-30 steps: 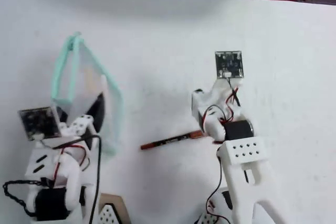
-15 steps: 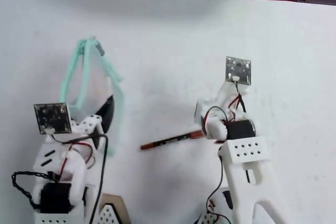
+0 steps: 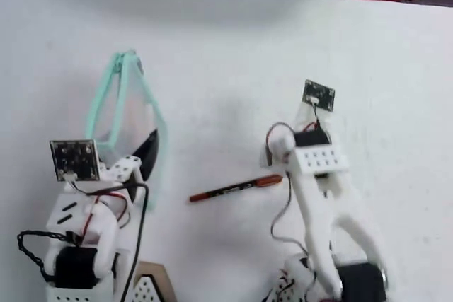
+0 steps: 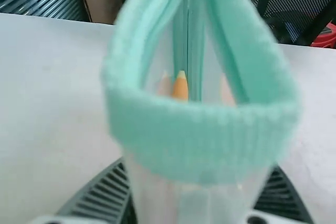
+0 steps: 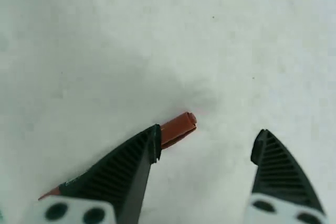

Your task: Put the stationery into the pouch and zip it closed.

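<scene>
The red pen (image 3: 233,190) lies flat on the white table (image 3: 233,40) between the 2 arms, well apart from the mint-rimmed clear pouch (image 3: 127,111). The right gripper (image 5: 206,142) hangs spread over the pen's capped end, which sits off-centre against 1 jaw. Closing here risks catching only the tip, so the pen could pivot or slip out on the lift. The left gripper (image 3: 134,159) appears clamped on the pouch's near end, propping its mouth open with an orange pencil (image 4: 180,85) inside. A weak pinch could let the pouch sag and narrow the opening.
</scene>
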Tool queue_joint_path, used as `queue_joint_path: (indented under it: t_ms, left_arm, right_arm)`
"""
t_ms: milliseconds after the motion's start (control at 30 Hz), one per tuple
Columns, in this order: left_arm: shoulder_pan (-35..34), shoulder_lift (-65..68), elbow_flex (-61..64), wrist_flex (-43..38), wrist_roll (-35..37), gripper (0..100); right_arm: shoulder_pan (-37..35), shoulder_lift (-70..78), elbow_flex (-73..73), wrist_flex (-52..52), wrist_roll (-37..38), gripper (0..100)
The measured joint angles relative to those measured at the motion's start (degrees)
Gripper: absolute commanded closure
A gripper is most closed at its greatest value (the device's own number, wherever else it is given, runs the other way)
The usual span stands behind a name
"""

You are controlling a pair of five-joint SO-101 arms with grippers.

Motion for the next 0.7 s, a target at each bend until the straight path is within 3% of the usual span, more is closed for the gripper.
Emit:
queue_joint_path:
  t_ms: [233,533,700]
  left_arm:
    - [0.00,0.00,0.00,0.00,0.00,73]
    - [0.00,0.00,0.00,0.00,-0.26,73]
    - [0.00,0.00,0.00,0.00,-0.26,73]
  right_arm:
    - [-6.33,16.35,-9.93,3.69,-2.11,73.1]
    - [-6.42,31.56,-19.34,4.04,-2.55,90.9]
    - [-6.33,37.45,-24.09,5.63,-2.55,92.3]
